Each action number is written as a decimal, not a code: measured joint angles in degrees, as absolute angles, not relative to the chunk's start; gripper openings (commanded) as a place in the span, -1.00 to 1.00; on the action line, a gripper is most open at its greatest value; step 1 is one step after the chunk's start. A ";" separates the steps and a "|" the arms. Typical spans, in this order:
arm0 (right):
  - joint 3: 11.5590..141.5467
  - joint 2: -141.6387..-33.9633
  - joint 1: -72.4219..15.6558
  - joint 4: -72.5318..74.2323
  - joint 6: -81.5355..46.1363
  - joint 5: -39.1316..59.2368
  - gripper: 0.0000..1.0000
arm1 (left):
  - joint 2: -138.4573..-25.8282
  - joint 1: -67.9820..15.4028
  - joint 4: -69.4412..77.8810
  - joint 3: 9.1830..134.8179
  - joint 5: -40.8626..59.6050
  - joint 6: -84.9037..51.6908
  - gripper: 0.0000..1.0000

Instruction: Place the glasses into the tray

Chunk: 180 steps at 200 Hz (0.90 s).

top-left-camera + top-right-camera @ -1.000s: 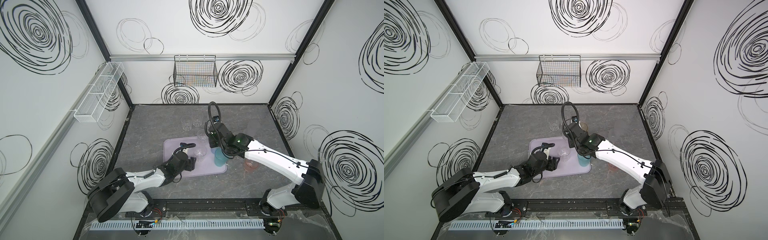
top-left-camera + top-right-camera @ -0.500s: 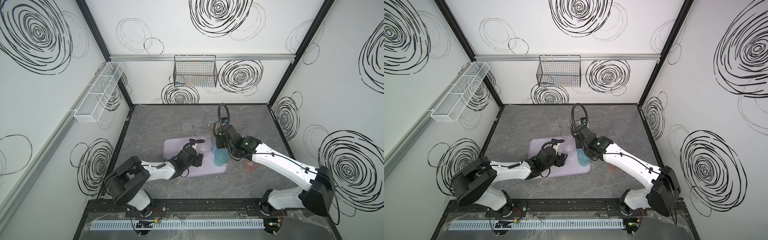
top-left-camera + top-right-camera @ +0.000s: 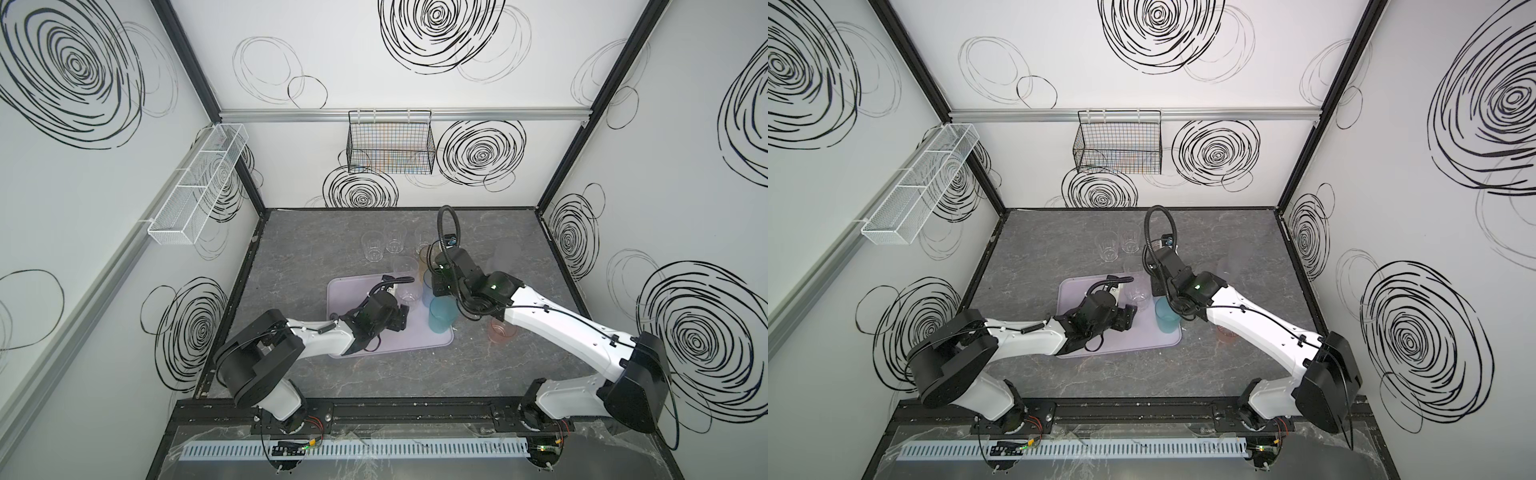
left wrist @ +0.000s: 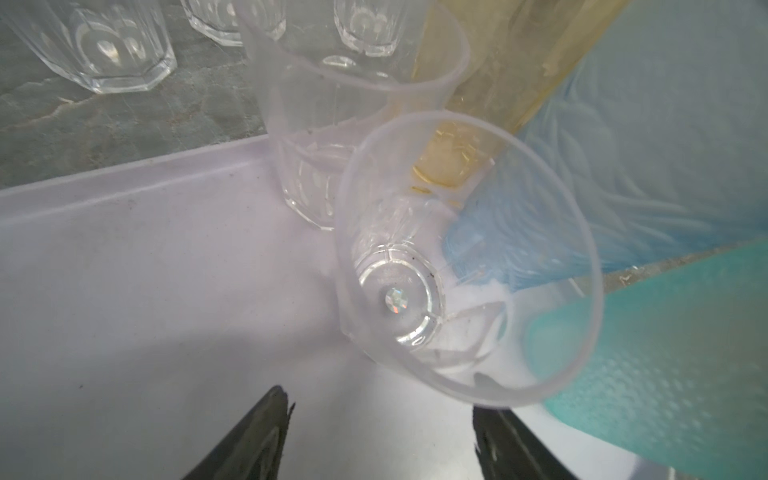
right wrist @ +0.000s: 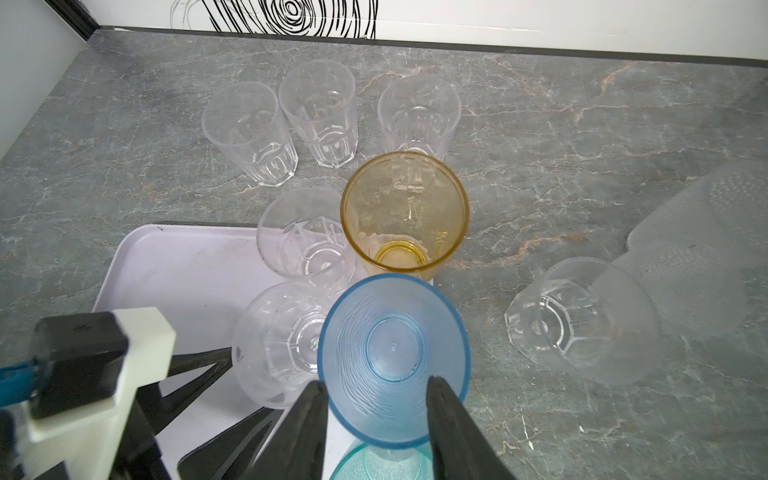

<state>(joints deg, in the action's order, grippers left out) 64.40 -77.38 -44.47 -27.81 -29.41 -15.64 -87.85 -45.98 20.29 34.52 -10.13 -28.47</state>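
Note:
The lilac tray [image 3: 345, 291] [image 5: 187, 257] lies mid-table. Two clear glasses [image 5: 305, 237] [image 5: 278, 345] and a teal glass [image 3: 442, 316] stand in it. My left gripper [image 4: 380, 401] [image 3: 401, 318] is open just short of the nearer clear glass [image 4: 457, 270], with nothing between its fingers. My right gripper [image 5: 376, 382] is shut on a blue glass [image 5: 395, 345] [image 3: 428, 286] over the tray's right side, between the clear glass and the teal one. An amber glass [image 5: 405, 212] stands by the tray's far right corner.
Three clear glasses [image 5: 249, 129] [image 5: 320, 112] [image 5: 417, 116] stand behind the tray. Right of it are another clear glass [image 5: 582, 320], a tall frosted one [image 5: 706, 232] and a pink one [image 3: 500, 330]. A black wire basket [image 3: 390, 145] hangs on the back wall.
My left gripper has slid right across the tray and its jaws have widened, leaving the clear glass standing free. My right arm has shifted slightly right with the blue glass.

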 measured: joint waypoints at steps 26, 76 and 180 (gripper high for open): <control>64.40 -77.41 -43.68 -27.62 -29.39 -15.59 -0.12 | -81.38 -46.26 19.09 34.50 -10.87 -28.47 0.49; 65.56 -79.59 -43.33 -26.70 -28.01 -14.48 -0.21 | -69.54 -45.06 17.12 32.10 -12.49 -28.53 0.55; 88.90 -107.44 -43.94 -27.05 -24.21 -12.45 -0.22 | -58.52 -32.82 13.28 20.78 -11.38 -31.35 0.75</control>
<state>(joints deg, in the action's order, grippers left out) 88.90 -107.44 -43.94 -27.05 -24.21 -12.45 -58.52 -32.82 13.28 20.78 -11.38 -31.35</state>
